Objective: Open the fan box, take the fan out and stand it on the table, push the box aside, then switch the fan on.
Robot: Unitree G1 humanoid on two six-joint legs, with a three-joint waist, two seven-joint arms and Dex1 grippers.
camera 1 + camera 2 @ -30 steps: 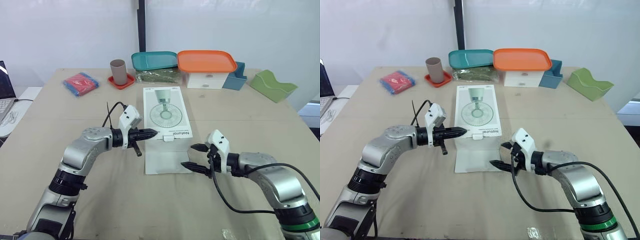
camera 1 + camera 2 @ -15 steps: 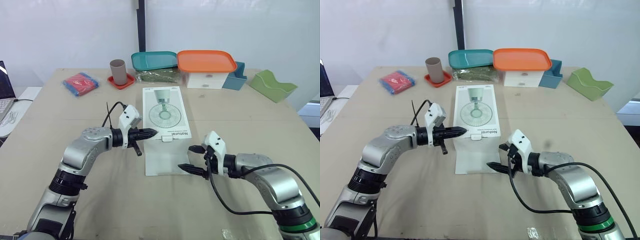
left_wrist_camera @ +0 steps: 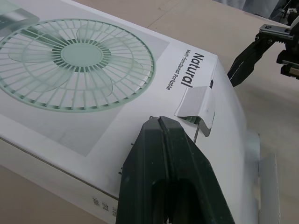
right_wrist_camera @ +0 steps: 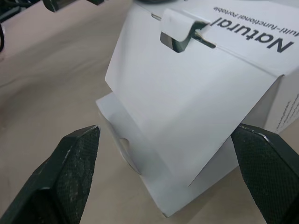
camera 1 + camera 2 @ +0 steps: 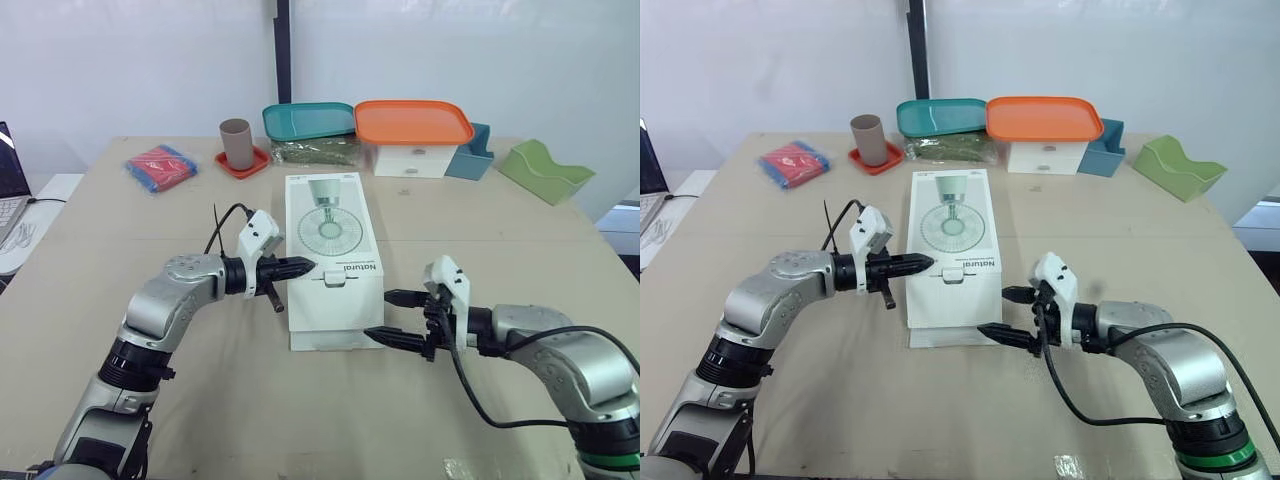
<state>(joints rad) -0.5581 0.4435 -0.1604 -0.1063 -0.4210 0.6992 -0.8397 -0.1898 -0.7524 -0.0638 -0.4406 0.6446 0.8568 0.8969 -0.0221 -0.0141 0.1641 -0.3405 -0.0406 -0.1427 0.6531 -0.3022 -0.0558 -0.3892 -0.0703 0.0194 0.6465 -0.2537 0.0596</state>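
The white fan box lies flat mid-table with a fan picture on top. Its near end flap slopes out and down from the top edge, and a small hang tab sticks up at the fold. My left gripper is shut with nothing in it, its tip resting against the box's top near the left edge, beside the tab. My right gripper is open just right of the flap's near right corner. In the right wrist view the flap sits between and beyond its two fingertips, the right one against its edge.
Along the far edge stand a brown cup on a red saucer, a teal tray, an orange-lidded white container, a blue holder and a green tray. A red-blue packet lies far left.
The near flap, which sloped down to the table, now stands higher. My right gripper has drawn back a little to the right, still open. The left arm has not moved.
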